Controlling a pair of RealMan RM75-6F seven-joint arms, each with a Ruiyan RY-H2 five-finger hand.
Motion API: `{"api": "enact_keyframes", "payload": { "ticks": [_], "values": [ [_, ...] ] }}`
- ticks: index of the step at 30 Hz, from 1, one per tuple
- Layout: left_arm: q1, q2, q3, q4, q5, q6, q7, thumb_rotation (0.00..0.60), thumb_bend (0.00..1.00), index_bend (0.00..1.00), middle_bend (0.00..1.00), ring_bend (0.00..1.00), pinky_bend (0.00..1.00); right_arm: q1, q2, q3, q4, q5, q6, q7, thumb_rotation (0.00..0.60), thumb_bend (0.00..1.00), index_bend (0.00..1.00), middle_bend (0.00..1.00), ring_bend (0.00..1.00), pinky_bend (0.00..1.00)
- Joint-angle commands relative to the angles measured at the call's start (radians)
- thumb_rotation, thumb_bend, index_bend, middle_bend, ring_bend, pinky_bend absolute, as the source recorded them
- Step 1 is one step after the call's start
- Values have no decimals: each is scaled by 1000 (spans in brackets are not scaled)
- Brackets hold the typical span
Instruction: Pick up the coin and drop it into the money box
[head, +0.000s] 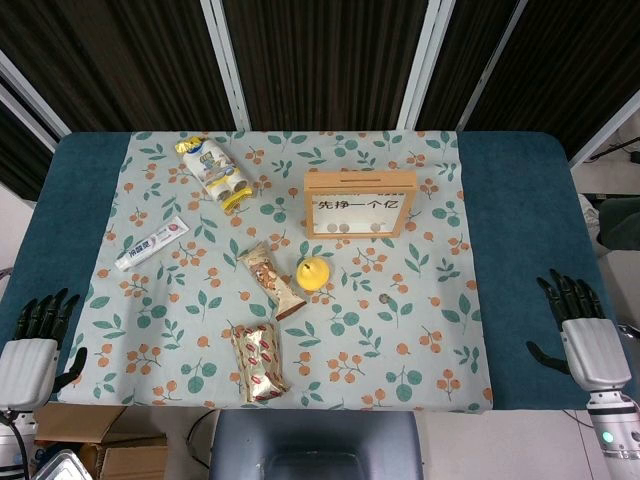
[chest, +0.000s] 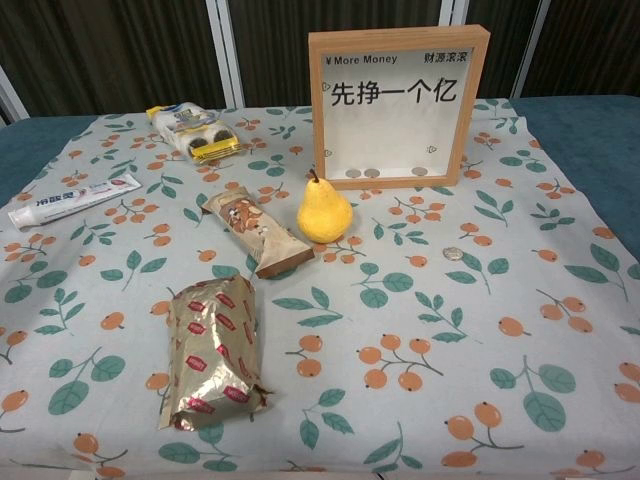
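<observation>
Both hands rest spread and holding nothing at the near worktop corners, left hand (head: 38, 335) and right hand (head: 577, 315). The coin (chest: 453, 254) lies on the floral cloth (chest: 420, 340), right of the pear (chest: 324, 213), well short of the money box (chest: 398, 105).

I see table (head: 520, 260) with dark teal top, floral cloth (head: 420, 350) spread over middle, leaf and orange berry print on pale ground. Behind table, dark slatted panels (head: 320, 50) split by white posts (head: 222, 60). Grey chair back (head: 315, 445) at near edge. Cardboard boxes (head: 95, 450) on floor at lower left. Pale floor (head: 600, 170) at right. Light even, shadows soft.
</observation>
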Motion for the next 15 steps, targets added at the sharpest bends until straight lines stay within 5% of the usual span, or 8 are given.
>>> {"api": "enact_keyframes", "payload": {
  "ticks": [1, 15],
  "values": [
    [0, 0, 1, 2, -1, -2, -2, 600, 397, 0, 0, 0, 0, -1, 1, 1, 1, 1, 2, 0, 600, 365, 0, 0, 0, 0],
    [-1, 4, -2, 4, 5, 1, -9, 600, 396, 0, 0, 0, 0, 13, -4, -10, -13, -27, -12, -34, 600, 365, 0, 0, 0, 0]
  ]
}}
